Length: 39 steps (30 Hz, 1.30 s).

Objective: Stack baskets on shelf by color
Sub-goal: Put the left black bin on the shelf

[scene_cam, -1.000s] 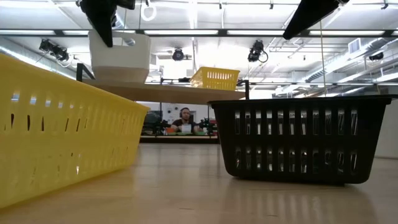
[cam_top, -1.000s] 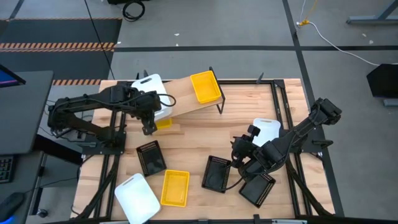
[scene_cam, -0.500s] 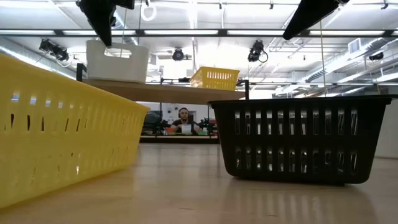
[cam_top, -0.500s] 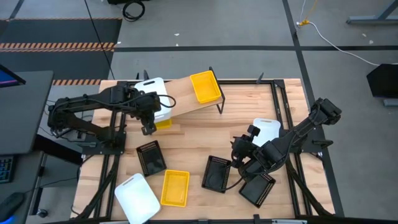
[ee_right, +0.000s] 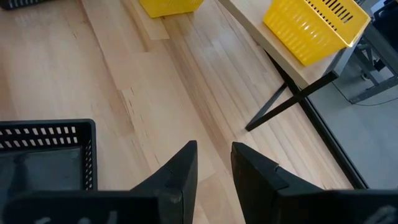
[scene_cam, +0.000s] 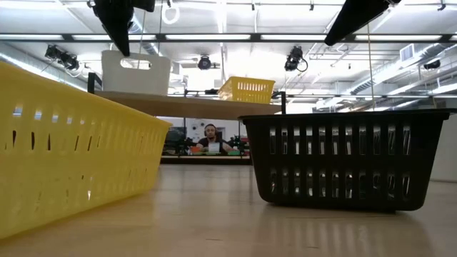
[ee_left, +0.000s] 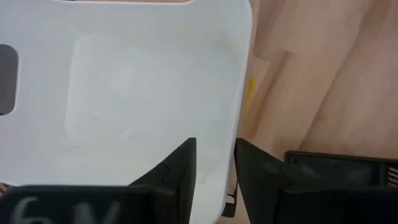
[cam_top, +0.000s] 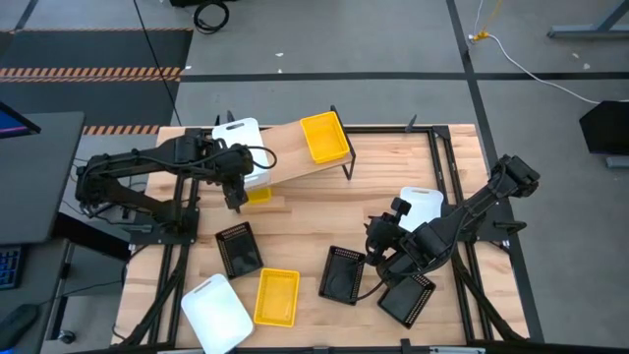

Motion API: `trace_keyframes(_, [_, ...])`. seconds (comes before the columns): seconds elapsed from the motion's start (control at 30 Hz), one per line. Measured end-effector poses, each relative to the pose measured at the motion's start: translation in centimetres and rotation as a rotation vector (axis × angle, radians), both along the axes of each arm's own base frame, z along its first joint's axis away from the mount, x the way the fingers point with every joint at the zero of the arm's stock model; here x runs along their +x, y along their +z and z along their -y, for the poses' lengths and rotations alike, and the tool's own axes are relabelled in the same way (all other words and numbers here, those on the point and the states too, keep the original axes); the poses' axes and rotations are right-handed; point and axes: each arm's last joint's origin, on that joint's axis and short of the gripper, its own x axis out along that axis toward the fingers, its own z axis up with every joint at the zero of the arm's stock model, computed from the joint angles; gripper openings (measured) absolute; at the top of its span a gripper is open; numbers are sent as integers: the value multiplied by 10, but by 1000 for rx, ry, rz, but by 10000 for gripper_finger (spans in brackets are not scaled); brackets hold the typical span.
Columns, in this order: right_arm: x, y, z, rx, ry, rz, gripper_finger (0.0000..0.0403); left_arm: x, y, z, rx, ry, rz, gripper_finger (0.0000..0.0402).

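Note:
A white basket (cam_top: 242, 149) stands on the left end of the shelf (cam_top: 290, 157), a pale plank on thin black legs. A yellow basket (cam_top: 324, 136) stands on the shelf's right end. My left gripper (cam_top: 236, 194) is at the white basket's near end and part open around its wall; in the low view the left gripper (scene_cam: 121, 43) comes down onto the white basket (scene_cam: 136, 71). My right gripper (cam_top: 379, 246) hangs part open over the tabletop, touching nothing, between two black baskets (cam_top: 342, 273) (cam_top: 408, 298). My left gripper has let go of the white basket's end wall (ee_left: 231, 146), the one opposite the handle slot (ee_left: 5, 62). One finger (ee_left: 180, 168) is inside the basket and one (ee_left: 255, 168) outside. The fingers come from above, pointing down. The basket sits level with its bottom on the shelf.
On the tabletop lie three black baskets (cam_top: 239, 249), a white one (cam_top: 216, 313), a yellow one (cam_top: 276, 295) and another white one (cam_top: 421, 206). One more yellow basket (cam_top: 257, 195) sits partly under the shelf. Bare wood shows between the shelf's leg (ee_right: 286, 102) and my right gripper.
The white basket was tilted above the shelf's left end. It has come down and now sits level on the plank. My left gripper has let go of it and shifted slightly toward the far edge.

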Motion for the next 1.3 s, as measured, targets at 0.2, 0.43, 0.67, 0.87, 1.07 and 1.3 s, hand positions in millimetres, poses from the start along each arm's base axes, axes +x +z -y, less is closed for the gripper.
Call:
trace_keyframes(0.2, [0,0,0,0,0,0,103,0,0,0,5,4,5,117])
trace_keyframes(0.43, [0,0,0,-1,2,-2,103,2,1,6,-82,-38,26,117])
trace_keyframes(0.67, [0,1,1,-35,9,1,103,5,32,21,-95,-89,177,117])
trace_keyframes(0.87, [0,1,0,-34,12,2,103,5,43,49,-117,-211,228,117])
trace_keyframes(1.07, [0,1,0,-32,12,4,103,16,8,91,-210,-265,115,117])
trace_keyframes(1.3, [1,1,-1,-26,13,14,103,36,-40,141,-252,-287,-77,117])
